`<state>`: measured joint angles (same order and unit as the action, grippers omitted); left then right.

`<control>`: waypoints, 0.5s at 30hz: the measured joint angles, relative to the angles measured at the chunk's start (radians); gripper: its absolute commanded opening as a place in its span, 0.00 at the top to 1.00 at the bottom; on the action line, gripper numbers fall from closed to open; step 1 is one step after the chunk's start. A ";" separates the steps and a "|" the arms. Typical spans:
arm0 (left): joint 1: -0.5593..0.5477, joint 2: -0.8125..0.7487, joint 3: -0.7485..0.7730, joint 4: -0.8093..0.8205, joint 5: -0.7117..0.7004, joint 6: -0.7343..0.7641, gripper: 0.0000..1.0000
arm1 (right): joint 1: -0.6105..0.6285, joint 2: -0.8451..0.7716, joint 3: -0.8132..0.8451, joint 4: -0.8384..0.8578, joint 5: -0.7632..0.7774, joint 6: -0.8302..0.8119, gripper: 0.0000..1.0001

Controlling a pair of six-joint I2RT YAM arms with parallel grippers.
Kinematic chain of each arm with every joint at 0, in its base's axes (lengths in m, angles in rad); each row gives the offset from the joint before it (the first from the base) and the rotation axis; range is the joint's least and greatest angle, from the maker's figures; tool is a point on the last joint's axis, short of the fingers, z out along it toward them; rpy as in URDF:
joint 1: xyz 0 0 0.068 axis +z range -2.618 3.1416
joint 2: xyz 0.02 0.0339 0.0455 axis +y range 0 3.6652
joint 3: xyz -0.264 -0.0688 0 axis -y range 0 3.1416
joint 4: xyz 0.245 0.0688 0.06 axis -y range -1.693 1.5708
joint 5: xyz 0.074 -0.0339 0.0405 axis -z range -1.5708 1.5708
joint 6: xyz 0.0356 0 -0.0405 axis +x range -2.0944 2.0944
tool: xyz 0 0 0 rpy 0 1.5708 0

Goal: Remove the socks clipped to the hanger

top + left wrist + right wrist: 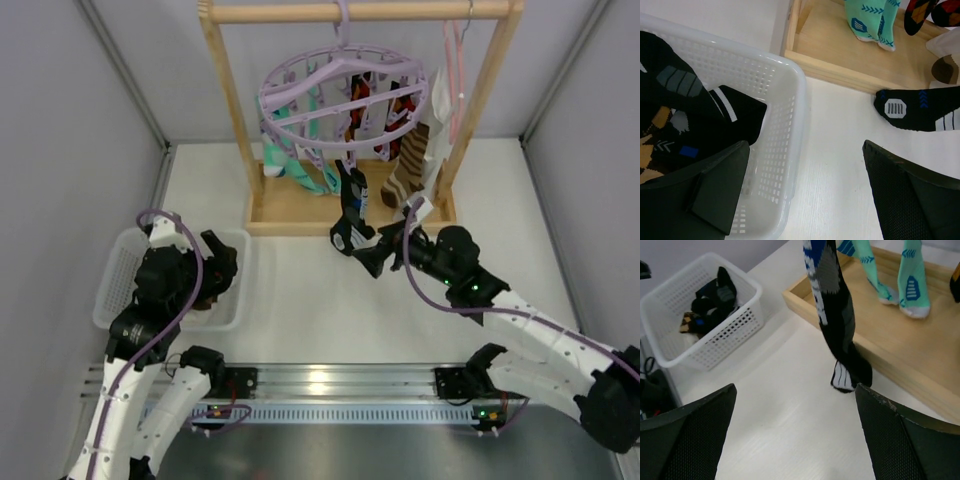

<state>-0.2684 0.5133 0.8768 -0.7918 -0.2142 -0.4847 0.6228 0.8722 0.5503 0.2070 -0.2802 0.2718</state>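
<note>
Black right tool [795,390]: jaws spread wide, nothing held (the black sock's toe shows between the fingers); it sits low, just short of the black sock's toe.
Black sock [837,325]: hangs long and straight from the hanger, grey and blue-white marks down its leg and white bars at the toe; the toe ends just outside the near edge of the wooden frame's base. I cannot tell whether it touches the counter.
Left tool [802,145]: also wide open and empty, well apart from the right one; one finger is over the basket and the other is outside it, above the counter.
Basket [795,75]: white perforated plastic, at the counter's left side, holding a heap of dark socks [670,100] with grey, white, blue and tan marks.
Hanger [295,85]: lilac ring with crossbars, hooked on the top bar of the wooden frame [225,100], tilted a little.
Mint-green socks [275,160]: clipped at the ring's left, toes down over the frame's base.
Patterned socks [375,110]: red-orange-black, clipped towards the ring's right.
Brown-striped sock [410,165]: hangs at the right, near the base.
Pink hanger [455,70]: thin, on the same bar, right of the ring, with a white cloth [435,130] beside it.
</note>
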 measured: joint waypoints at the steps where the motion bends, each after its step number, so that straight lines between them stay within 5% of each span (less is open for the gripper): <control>1: 0.000 0.005 0.000 0.004 0.010 0.000 0.01 | 0.026 0.050 0.021 0.025 0.034 -0.038 0.06; 6: 0.000 0.024 0.000 0.015 0.078 0.016 0.01 | 0.048 0.277 0.109 0.129 0.161 -0.187 0.11; 8: 0.000 0.024 0.000 0.017 0.106 0.023 0.01 | 0.050 0.333 0.124 0.155 0.190 -0.228 0.23; 13: 0.000 0.038 0.034 0.019 0.169 0.034 0.01 | 0.059 0.423 0.127 0.239 0.208 -0.282 0.82; 15: 0.000 0.063 0.076 0.019 0.196 0.031 0.01 | 0.080 0.437 0.119 0.290 0.219 -0.285 0.94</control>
<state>-0.2684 0.5766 0.9527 -0.7723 -0.0177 -0.4534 0.7033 1.3090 0.6697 0.4973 -0.0608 -0.0132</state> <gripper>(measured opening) 0.985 0.181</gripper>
